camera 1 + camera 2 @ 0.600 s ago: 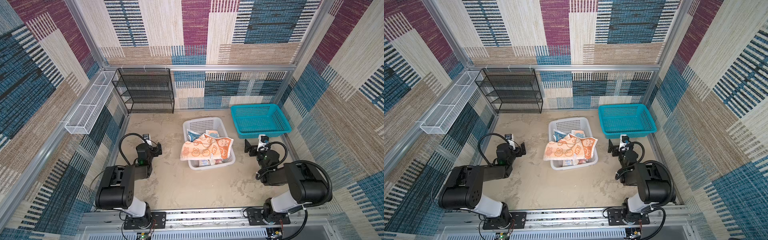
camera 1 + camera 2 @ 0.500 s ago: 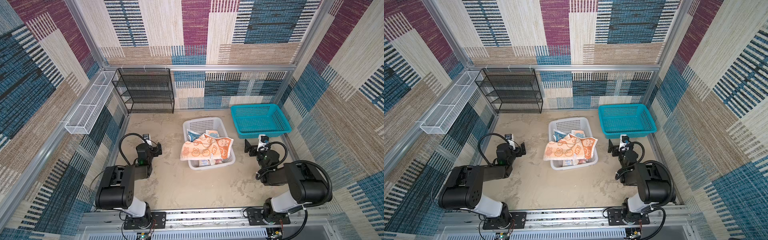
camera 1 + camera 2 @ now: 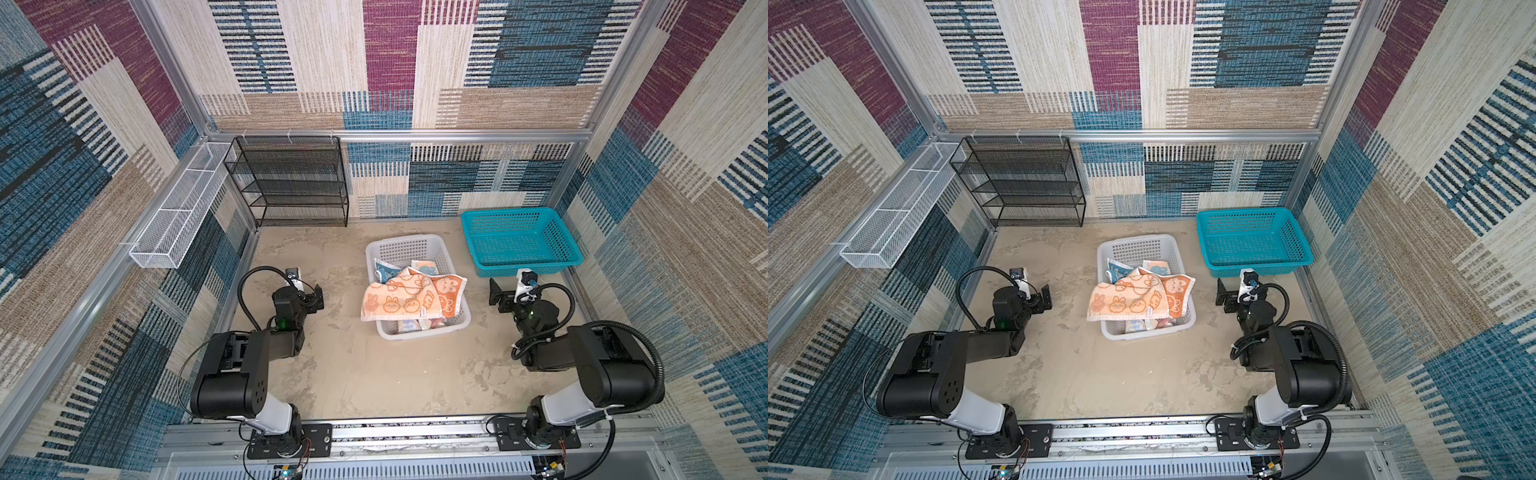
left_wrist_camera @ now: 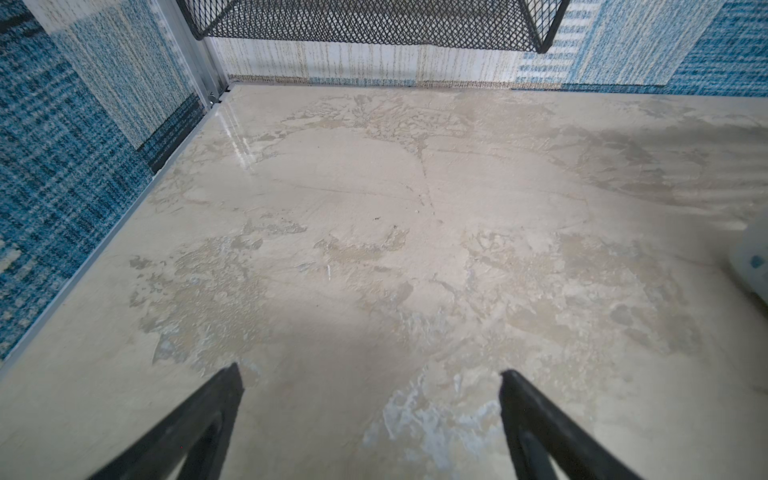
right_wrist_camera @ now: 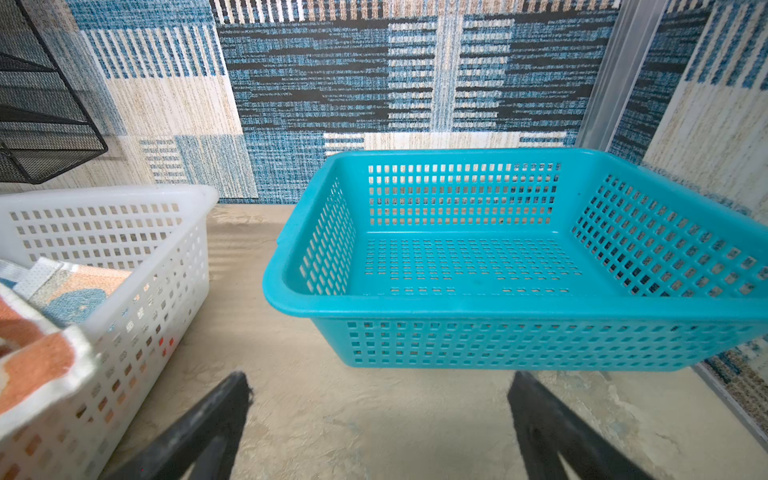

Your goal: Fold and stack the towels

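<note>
Midway between the near and far edges of the counter (image 3: 365,374), the left gripper (image 3: 318,297) hangs by the left edge with its jaws spread wide. It holds nothing, and in the left wrist view only bare counter lies between its fingertips (image 4: 232,382). By the right edge, the right gripper (image 3: 496,293) is likewise wide open and empty, just in front of the teal basket (image 3: 521,269). Between the two grippers and apart from both, the white basket (image 3: 407,243) sits mid-counter with all the towels in it. The orange-and-cream rabbit towel (image 3: 399,301) is on top, unfolded, draped across the basket's near half and spilling over its left and right rims. A crumpled blue-and-white towel (image 3: 384,272) shows behind it, and a third towel (image 3: 409,326) peeks out beneath at the near end. The teal basket stands in the far right corner. A black mesh shelf (image 3: 291,183) hangs on the far wall, above the counter, toward the left corner.
</note>
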